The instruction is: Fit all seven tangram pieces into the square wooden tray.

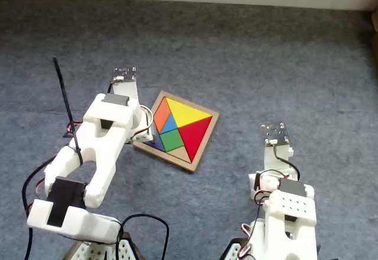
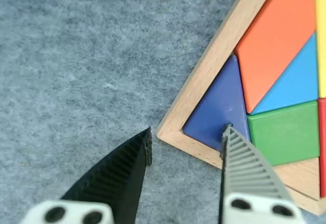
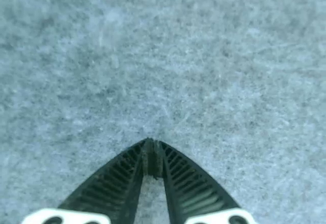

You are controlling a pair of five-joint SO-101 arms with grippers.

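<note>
The square wooden tray lies turned like a diamond at the middle of the grey carpet. In it sit yellow, red, orange, light blue, green and dark blue pieces. A wood-coloured patch shows beside the green piece. My left gripper is open and straddles the tray's corner rim. Its grey fingertip is over the dark blue triangle, and its black finger is outside over carpet. My right gripper is shut over bare carpet.
The left arm hangs over the tray's left corner, with a black cable beside it. The right arm stands to the right of the tray, apart from it. Grey carpet runs back to a pale wall edge.
</note>
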